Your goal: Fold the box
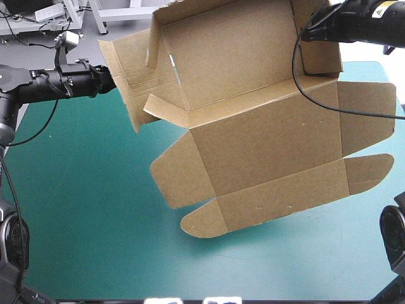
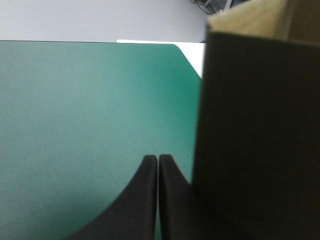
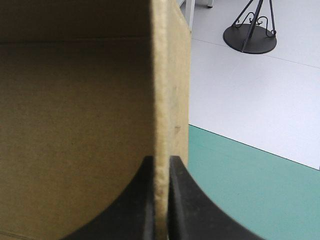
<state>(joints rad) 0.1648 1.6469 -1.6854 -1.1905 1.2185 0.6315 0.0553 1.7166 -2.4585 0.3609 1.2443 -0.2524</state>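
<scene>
1. left tool (image 2: 158, 160): fingers pressed together, empty, just beside the left flap of the box (image 1: 266, 145).
2. box: brown sheet held tilted above the teal-green tabletop (image 1: 76, 202), far walls part-raised.
3. right tool (image 3: 161, 162): clamped on the far right flap.

Step, judged: raising walls. Next, the left tool must take hold of its flap.

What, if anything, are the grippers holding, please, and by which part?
The right gripper pinches the brown cut-cardboard box by a side panel's edge; the left gripper, shut, has board beside it, none between its fingers.
</scene>
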